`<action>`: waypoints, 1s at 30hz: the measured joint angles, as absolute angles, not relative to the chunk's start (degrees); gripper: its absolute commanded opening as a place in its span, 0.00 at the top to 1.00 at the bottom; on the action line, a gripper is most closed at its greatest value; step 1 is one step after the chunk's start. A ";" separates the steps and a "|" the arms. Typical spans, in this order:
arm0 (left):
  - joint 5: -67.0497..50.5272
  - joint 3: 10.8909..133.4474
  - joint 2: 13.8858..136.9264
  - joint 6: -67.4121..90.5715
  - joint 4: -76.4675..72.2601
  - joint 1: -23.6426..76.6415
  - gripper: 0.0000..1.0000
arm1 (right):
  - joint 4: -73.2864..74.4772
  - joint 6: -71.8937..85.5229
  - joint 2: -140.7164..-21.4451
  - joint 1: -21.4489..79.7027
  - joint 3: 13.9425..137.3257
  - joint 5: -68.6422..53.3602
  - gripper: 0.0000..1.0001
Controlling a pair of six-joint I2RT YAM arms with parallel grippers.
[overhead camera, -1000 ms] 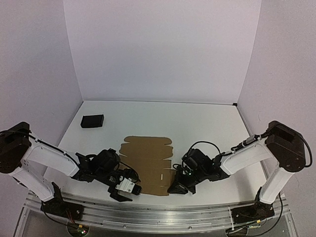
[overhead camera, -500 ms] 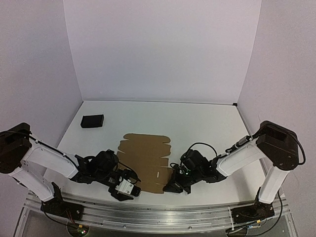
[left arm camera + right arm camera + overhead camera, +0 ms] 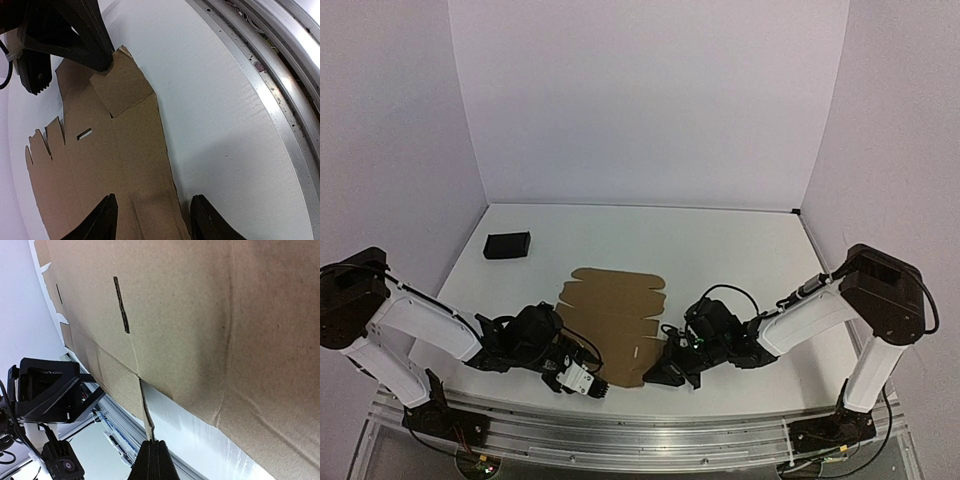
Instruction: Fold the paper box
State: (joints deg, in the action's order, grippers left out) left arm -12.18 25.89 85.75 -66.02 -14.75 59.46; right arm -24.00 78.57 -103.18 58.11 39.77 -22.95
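The paper box (image 3: 615, 320) is a flat brown die-cut sheet lying on the white table between the two arms. My left gripper (image 3: 598, 386) sits low at the sheet's near left corner. In the left wrist view its black fingers (image 3: 106, 216) stand apart, straddling the sheet's (image 3: 115, 160) near edge without pinching it. My right gripper (image 3: 656, 374) is at the near right corner, shut on the thin edge of a small corner flap (image 3: 120, 87). In the right wrist view the closed tips (image 3: 154, 444) hold that edge, with the sheet (image 3: 200, 315) filling the frame above.
A small black block (image 3: 507, 245) lies at the back left of the table. An aluminium rail (image 3: 650, 440) runs along the near table edge, just to the near side of both grippers. White walls enclose the table on three sides.
The left gripper's jaws have narrowed and it has slid in over the sheet's near corner. The right gripper has closed on the corner flap and shifted left with it.
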 measured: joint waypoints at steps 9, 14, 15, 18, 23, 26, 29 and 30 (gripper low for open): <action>-9.39 25.83 86.13 -67.46 -13.12 59.55 1.00 | -24.24 79.15 -103.17 58.11 39.75 -23.17 1.00; -9.36 28.25 86.13 -66.45 -9.66 59.57 1.00 | -22.40 78.78 -102.20 58.11 40.04 -23.35 0.95; -9.61 29.34 86.13 -65.83 -7.83 59.59 1.00 | -20.93 78.39 -101.67 58.11 40.45 -23.33 0.91; -10.86 33.10 86.17 -63.83 -1.40 59.59 1.00 | -12.56 75.74 -98.95 58.06 43.57 -22.91 0.75; -13.72 39.24 86.20 -59.11 10.77 59.51 1.00 | 3.10 69.97 -89.79 58.04 49.66 -19.10 0.40; -16.95 42.43 86.46 -56.05 17.92 59.52 1.00 | 10.55 68.25 -81.79 57.77 50.27 -14.98 0.27; -20.55 44.99 87.77 -52.44 23.71 59.52 1.00 | 15.31 69.52 -74.85 56.82 47.16 -10.59 0.20; -21.59 45.57 88.38 -51.43 25.03 59.51 1.00 | 16.59 70.50 -73.26 56.54 45.33 -9.12 0.20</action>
State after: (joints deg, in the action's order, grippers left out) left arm -21.59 45.57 88.38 -51.43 25.03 59.51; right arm 16.59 70.50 -73.26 56.54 45.33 -9.12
